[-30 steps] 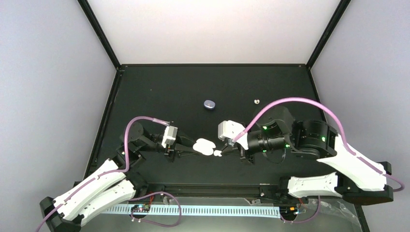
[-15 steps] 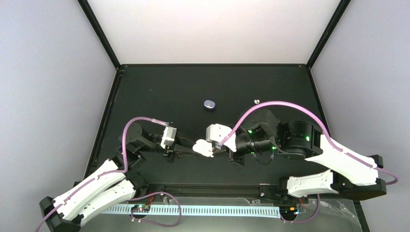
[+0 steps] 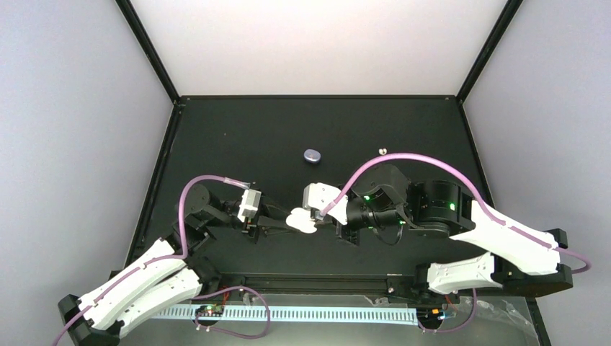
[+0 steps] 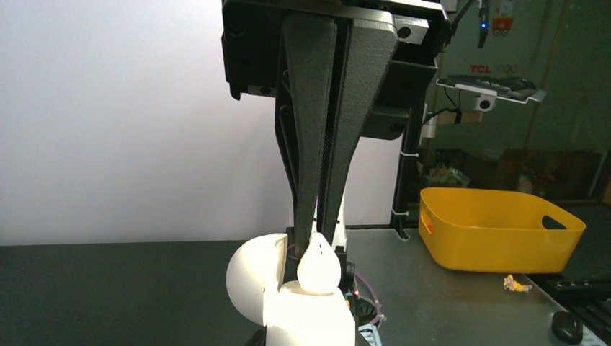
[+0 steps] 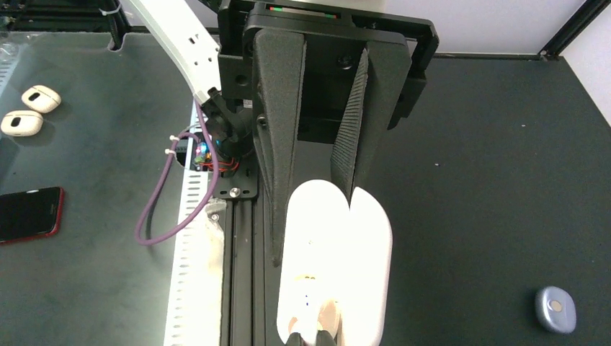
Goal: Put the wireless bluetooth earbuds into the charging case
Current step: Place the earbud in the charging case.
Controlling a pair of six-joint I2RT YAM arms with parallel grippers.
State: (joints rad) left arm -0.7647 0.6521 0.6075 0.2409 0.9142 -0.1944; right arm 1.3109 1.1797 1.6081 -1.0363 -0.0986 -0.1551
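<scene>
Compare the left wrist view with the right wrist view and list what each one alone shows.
Only the left wrist view shows the yellow bin off to the side, and the left hand from behind, shut. Only the right wrist view shows the bluish closed case lying on the table, a red phone beyond the table's edge, and the right hand from behind. Both show the open white case at the fingertips.

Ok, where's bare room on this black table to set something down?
Bare: the far left, beside the small blue-grey oval case, and the far right corner past the tiny white bud. Crowded: mid-table, where the left hand and right hand meet at the open white case.
</scene>
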